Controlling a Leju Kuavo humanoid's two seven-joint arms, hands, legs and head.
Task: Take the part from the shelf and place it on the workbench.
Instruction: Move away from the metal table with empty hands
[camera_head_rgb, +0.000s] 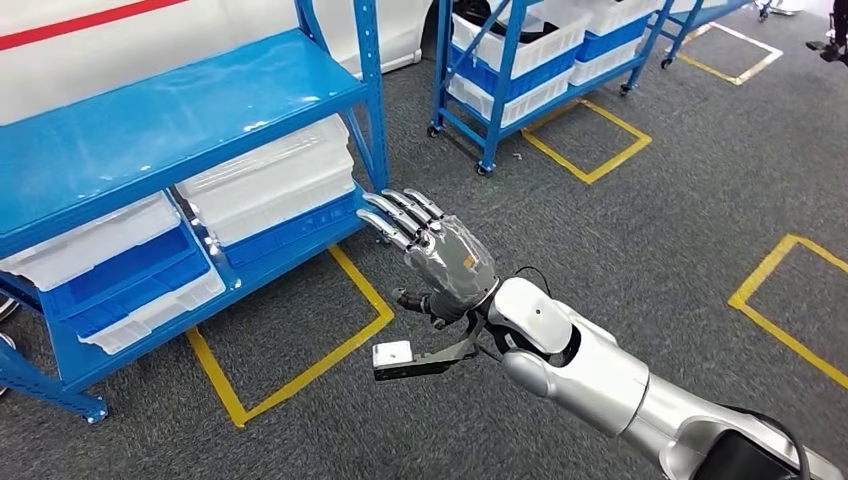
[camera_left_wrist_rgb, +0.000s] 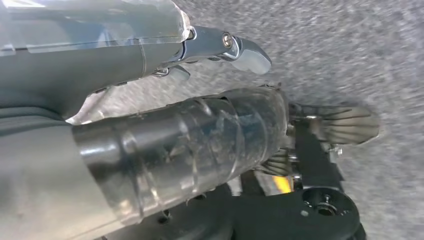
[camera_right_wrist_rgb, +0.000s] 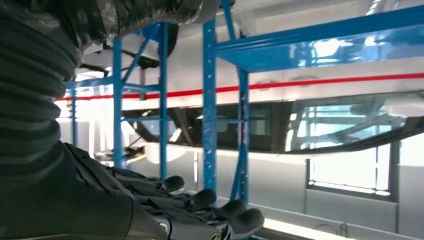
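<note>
The part must sit in one of the shelf's white bins (camera_head_rgb: 270, 180), probably light rigid plastic, so I'd grip its rim with my empty, outstretched right hand (camera_head_rgb: 430, 250).

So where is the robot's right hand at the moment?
In the head view the right robot hand is stretched out, fingers apart and holding nothing, over the grey floor beside the corner post of the near blue shelf, level with its white bins.

silver right arm (camera_head_rgb: 600, 375), grey robot hand (camera_head_rgb: 445, 255) with chrome-jointed fingers, black wrist cable
</note>
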